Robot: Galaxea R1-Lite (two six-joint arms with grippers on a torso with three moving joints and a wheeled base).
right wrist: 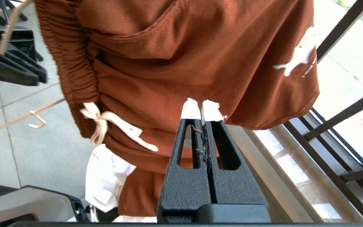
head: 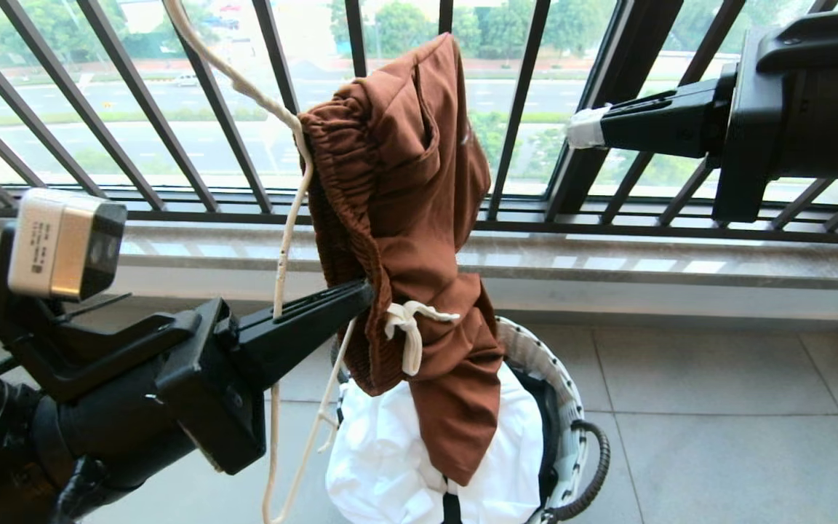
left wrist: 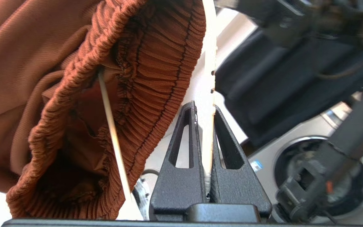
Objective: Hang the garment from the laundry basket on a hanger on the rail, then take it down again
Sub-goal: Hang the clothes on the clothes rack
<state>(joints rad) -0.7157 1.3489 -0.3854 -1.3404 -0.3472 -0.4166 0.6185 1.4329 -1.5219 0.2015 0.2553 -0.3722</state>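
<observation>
The garment (head: 404,218), rust-brown shorts with a white drawstring, hangs draped on the cream-white wire hanger (head: 284,240) above the laundry basket (head: 572,397). My left gripper (head: 364,292) reaches in from the lower left and is shut on the hanger's wire (left wrist: 209,63), with its fingertips against the gathered waistband (left wrist: 156,63). My right gripper (head: 583,128) is at the upper right, apart from the shorts, shut with nothing in it. In the right wrist view its taped tips (right wrist: 202,108) point at the shorts (right wrist: 200,53) and their white animal print. The rail is out of view.
A white cloth (head: 390,451) fills the basket under the shorts. Behind stands the black barred window railing (head: 521,109) over a stone sill (head: 681,258). Tiled floor (head: 717,422) lies to the right. A washing machine (left wrist: 320,164) shows in the left wrist view.
</observation>
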